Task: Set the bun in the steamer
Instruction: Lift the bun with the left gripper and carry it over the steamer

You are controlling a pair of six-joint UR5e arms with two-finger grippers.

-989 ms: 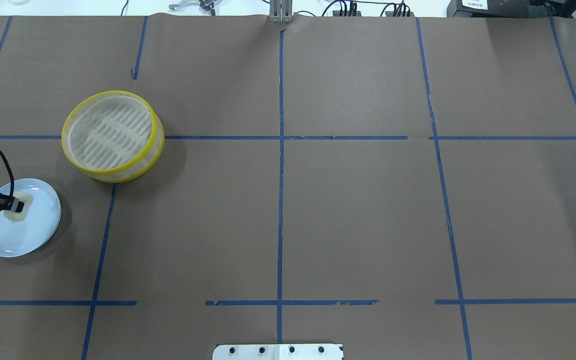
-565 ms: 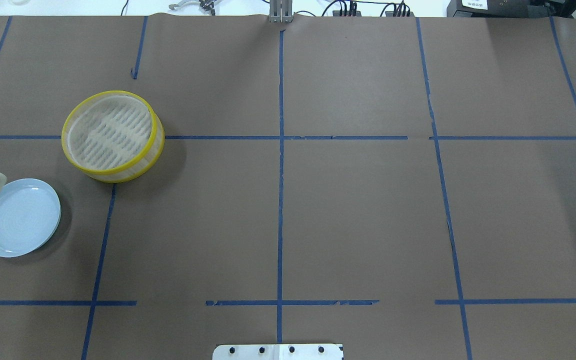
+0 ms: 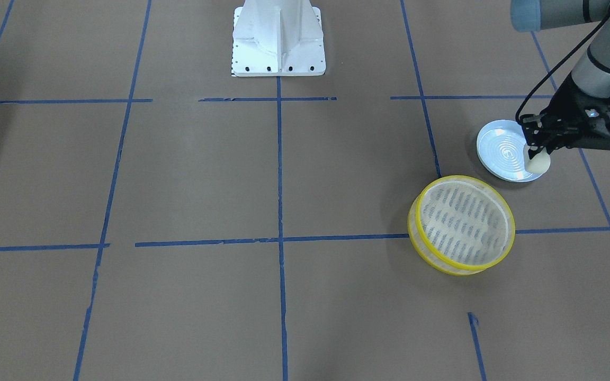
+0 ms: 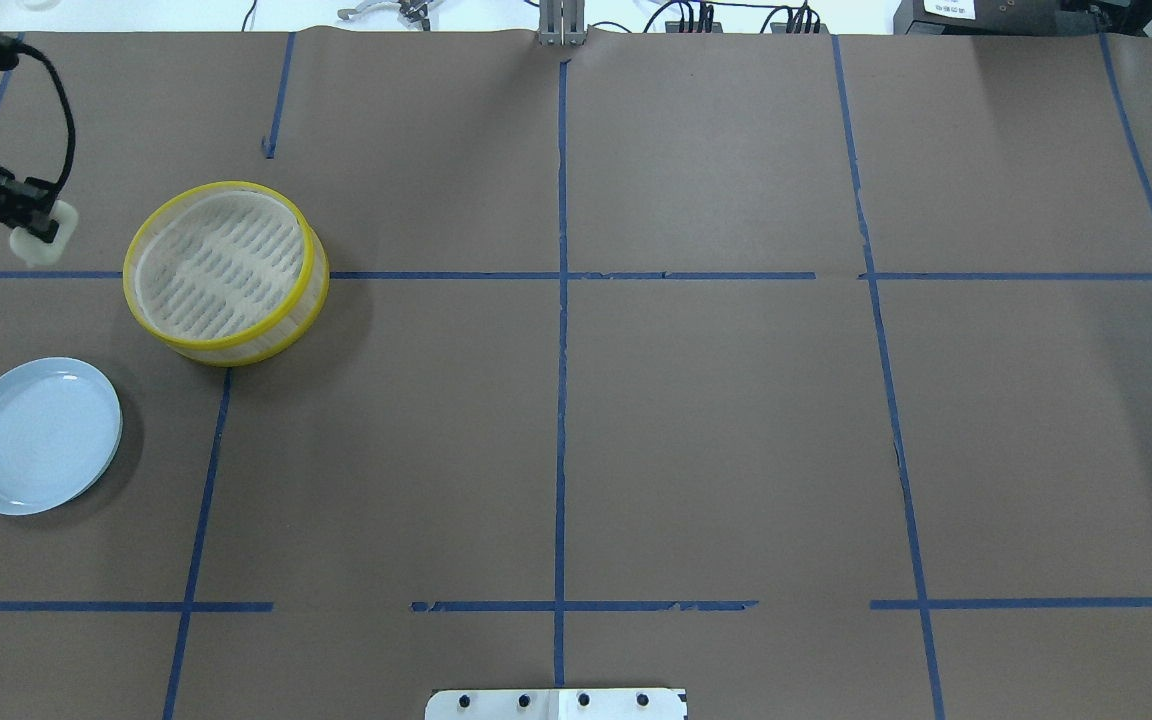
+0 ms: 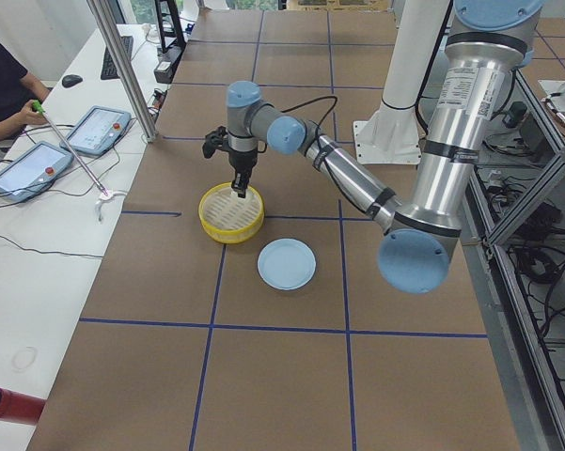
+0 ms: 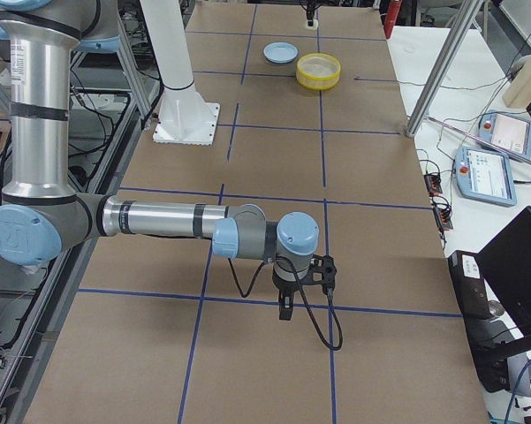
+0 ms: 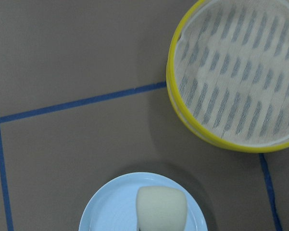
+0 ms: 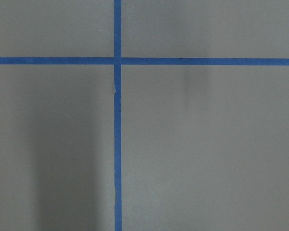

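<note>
My left gripper [image 4: 41, 228] is shut on the small cream-white bun [image 4: 36, 240] and holds it in the air. From overhead it sits just left of the yellow-rimmed steamer [image 4: 266, 345], whose slatted floor is bare. In the front view the gripper [image 3: 535, 153] and bun [image 3: 539, 163] hang over the edge of the pale blue plate [image 3: 498, 151], on the right side. The left wrist view shows the bun [image 7: 161, 208] over the plate [image 7: 110, 207], with the steamer [image 7: 169, 82] at upper right. My right gripper [image 6: 285, 314] shows only in the exterior right view; I cannot tell its state.
The pale blue plate [image 4: 36, 440] lies bare near the table's left edge, in front of the steamer. Brown paper with blue tape lines covers the table. The robot's white base [image 3: 278, 37] stands at the middle of the near edge. Operators' tablets [image 5: 94, 132] lie beyond the far edge.
The left gripper has lifted the bun off the plate and carried it away from the robot, to beside the steamer. The plate is bare now. The steamer has not moved.
</note>
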